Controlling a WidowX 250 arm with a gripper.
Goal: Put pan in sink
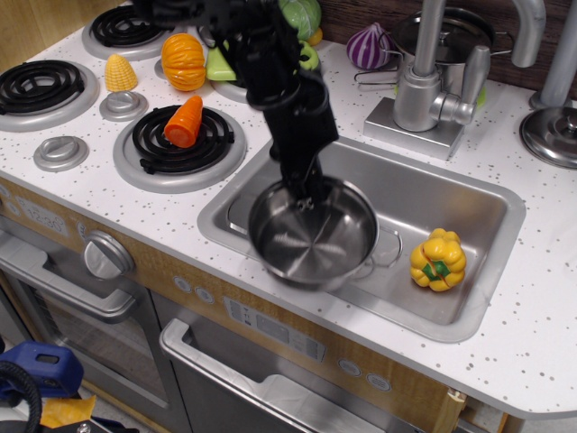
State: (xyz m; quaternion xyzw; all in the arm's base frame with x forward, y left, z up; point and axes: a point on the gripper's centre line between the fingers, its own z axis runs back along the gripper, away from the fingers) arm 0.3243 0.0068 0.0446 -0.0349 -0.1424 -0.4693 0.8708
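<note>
The pan (311, 242), a round shiny steel pot with thin wire loop handles, hangs tilted over the front left part of the sink (501, 215). Its near edge overlaps the sink's front rim. My black gripper (306, 197) comes down from the upper left and is shut on the pan's far rim, one finger inside and one outside. A yellow pepper (438, 260) lies in the sink at the right, apart from the pan.
A faucet (422, 86) stands behind the sink, with a lidded steel pot (462, 34) and a purple onion (369, 46) behind it. A carrot (185, 122) lies on the near burner. Corn (120, 72) and an orange pumpkin (183, 61) sit to the left. A lid (552, 135) lies at the far right.
</note>
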